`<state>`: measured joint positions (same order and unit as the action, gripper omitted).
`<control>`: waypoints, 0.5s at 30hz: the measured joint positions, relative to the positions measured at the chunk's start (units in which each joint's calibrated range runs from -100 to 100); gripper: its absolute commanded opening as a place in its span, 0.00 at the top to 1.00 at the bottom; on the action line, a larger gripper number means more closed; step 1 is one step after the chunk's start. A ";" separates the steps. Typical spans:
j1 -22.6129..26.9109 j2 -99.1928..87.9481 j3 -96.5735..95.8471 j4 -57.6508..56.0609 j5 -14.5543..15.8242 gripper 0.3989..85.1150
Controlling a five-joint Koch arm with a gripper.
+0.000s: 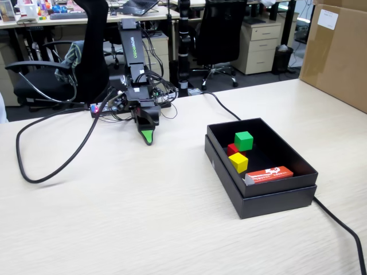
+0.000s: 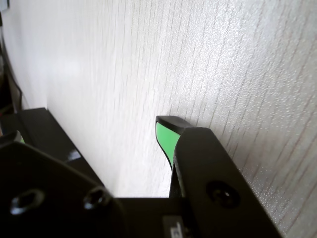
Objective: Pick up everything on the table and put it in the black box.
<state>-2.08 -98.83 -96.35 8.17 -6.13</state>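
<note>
All three cubes, green (image 1: 243, 140), red (image 1: 232, 149) and yellow (image 1: 238, 162), lie inside the black box (image 1: 275, 200). The gripper (image 1: 148, 136), centre-left, holds nothing; finger gap cannot be told. No pick remains.

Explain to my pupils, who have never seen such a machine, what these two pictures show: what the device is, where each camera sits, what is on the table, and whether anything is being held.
The device is a small hobby robot arm standing on a pale wooden table. One picture comes from a camera that stands still and looks across the table; the other comes from a camera riding on the arm's wrist, so it sees the hand and the wood up close. In the fixed view the hand, with its green tip, points down near the tabletop and holds nothing; whether it is open or shut cannot be told. A shallow black box lies to the right in the fixed view. Inside it are a green cube, a red cube, a yellow cube and an orange-red packet.
</note>
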 measured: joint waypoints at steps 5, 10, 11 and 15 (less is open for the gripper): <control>-0.24 0.39 -0.09 0.08 0.34 0.39; -0.44 1.42 -0.18 -0.15 0.29 0.41; -0.49 1.68 -0.18 -0.08 0.29 0.41; -0.54 1.81 -0.18 -0.15 0.34 0.41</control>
<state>-2.61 -97.02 -96.53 8.01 -5.79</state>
